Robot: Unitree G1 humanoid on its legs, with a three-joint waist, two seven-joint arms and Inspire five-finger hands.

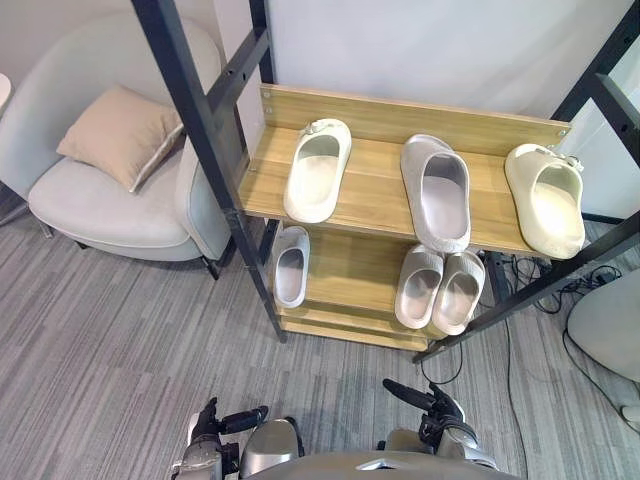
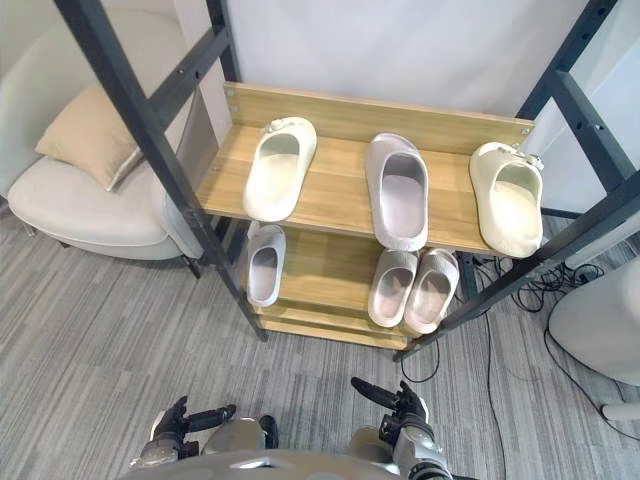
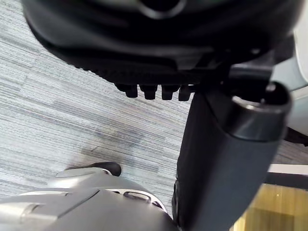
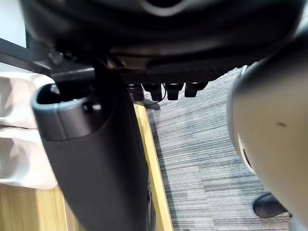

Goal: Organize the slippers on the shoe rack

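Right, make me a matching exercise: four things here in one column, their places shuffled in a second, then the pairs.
1. cushion
2. grey slipper
3. pair of slippers
4. single slipper

A. lower shelf, right side
B. top shelf, middle
C. on the armchair
D. lower shelf, left side

Pairs: 1-C, 2-B, 3-A, 4-D

Wooden shoe rack with black metal frame [image 2: 350,115]. Top shelf: cream foam slipper [image 2: 278,168] near left edge, pale lilac slipper [image 2: 397,190] mid-shelf, second cream slipper [image 2: 508,195] at right edge. Lower shelf: grey-white slipper [image 2: 264,263] by left edge, pale slipper pair [image 2: 412,288] touching each other near right edge. Left hand [image 2: 180,420] and right hand [image 2: 400,405] low, fingers relaxed.
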